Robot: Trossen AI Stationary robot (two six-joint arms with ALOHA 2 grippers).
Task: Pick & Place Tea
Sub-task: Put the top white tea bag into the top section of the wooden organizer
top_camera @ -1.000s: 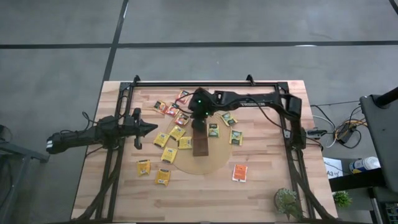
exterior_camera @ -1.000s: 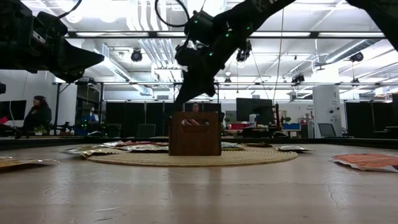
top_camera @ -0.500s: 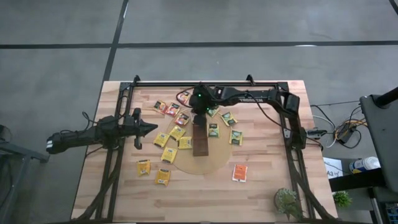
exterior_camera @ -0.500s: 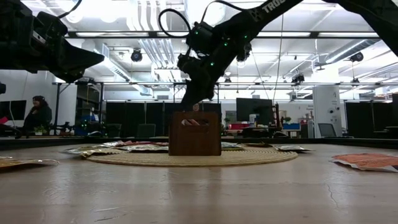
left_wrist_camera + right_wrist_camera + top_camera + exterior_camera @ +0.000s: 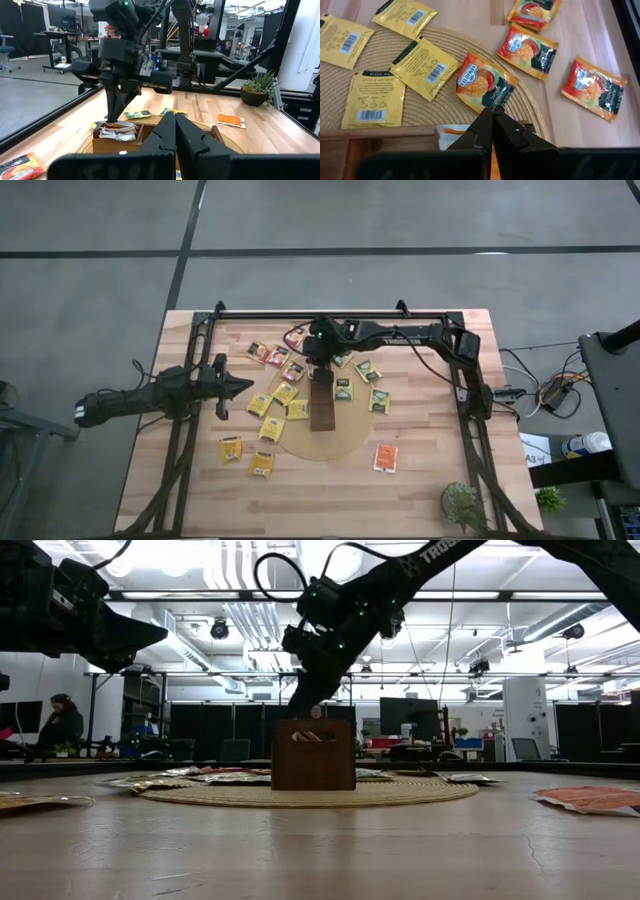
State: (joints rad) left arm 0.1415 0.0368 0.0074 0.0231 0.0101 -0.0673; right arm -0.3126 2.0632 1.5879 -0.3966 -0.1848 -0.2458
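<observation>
Only a couple of sachets sit in the tray [image 5: 323,408]; most tea [image 5: 287,393] still litters the desk [image 5: 420,470]. Right hand [image 5: 317,373] is pressed together above the tray's end, left hand [image 5: 243,387] parked pressed together too.

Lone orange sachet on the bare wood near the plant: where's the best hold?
Probably from straight above, jaws straddling two opposite edges: the orange sachet lies flat and alone, so no side offers a face to pinch.

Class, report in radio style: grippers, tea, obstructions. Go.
Right gripper shut, above tray's far end. Left gripper shut, idle at table's left. Sachets scattered around tray, some inside. Nothing blocking.
</observation>
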